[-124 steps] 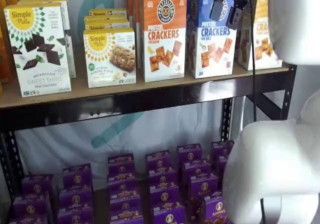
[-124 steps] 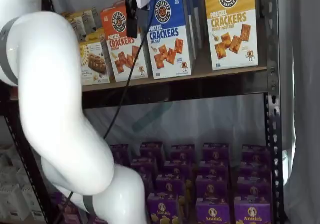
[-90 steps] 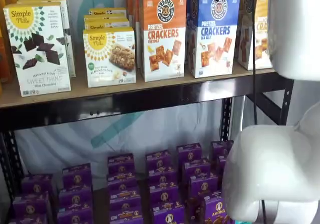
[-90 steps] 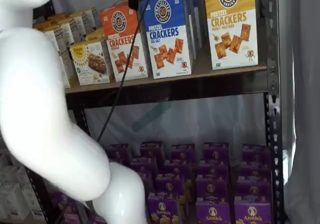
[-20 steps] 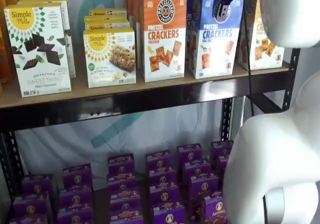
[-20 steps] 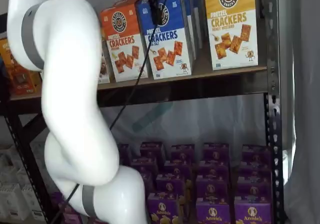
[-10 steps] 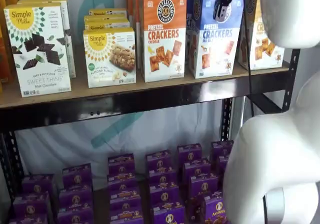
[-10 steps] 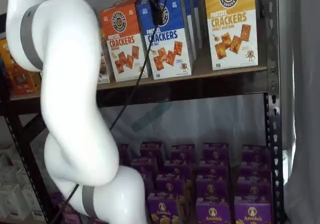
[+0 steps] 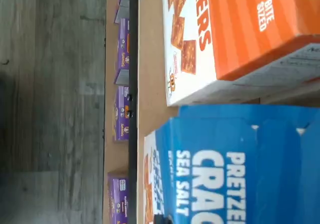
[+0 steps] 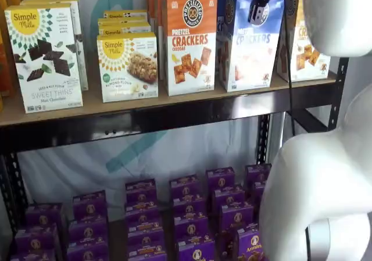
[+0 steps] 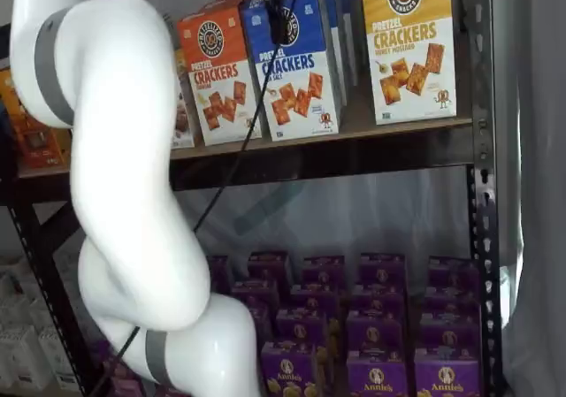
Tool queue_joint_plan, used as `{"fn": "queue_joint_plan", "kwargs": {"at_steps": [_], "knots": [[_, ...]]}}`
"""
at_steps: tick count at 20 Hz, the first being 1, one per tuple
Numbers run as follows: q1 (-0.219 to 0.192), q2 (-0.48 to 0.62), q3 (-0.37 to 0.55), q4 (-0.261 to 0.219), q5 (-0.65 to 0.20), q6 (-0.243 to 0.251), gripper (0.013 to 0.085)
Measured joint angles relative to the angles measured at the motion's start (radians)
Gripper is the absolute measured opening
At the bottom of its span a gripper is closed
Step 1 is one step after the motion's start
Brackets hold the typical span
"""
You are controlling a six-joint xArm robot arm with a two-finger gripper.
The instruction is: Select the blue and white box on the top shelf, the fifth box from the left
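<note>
Item: white arm, seen in both shelf views. You have it rising in a tall bend in front of the top shelf (image 10: 174,107), its upper end reaching above the row of boxes.

Item: hand (image 10: 258,8). Its black fingers hang over the upper front of the blue and white box (image 10: 251,46); in a shelf view the hand (image 11: 279,21) sits against the box's round logo, a cable trailing down beside it. Whether the fingers are parted or closed on anything you cannot tell.

Item: blue and white box (image 11: 296,70). It stands on the top shelf, tilted, just beside the orange Cheddar box (image 10: 189,40), with the yellow-and-white cracker box (image 11: 409,48) on its other side. The wrist view shows its blue "SEA SALT" face (image 9: 240,169) close up, next to the orange box (image 9: 235,34).
</note>
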Motion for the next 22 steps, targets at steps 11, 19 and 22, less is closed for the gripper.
{"fn": "queue_joint_plan", "kwargs": {"at_steps": [11,19,22], "knots": [[-0.016,-0.021,-0.01,0.009,0.069,-0.007,0.057],[-0.037,-0.106,0.051,0.023,0.149,-0.016,0.057],[-0.044,-0.151,0.091,0.018,0.169,-0.023,0.057]]}}
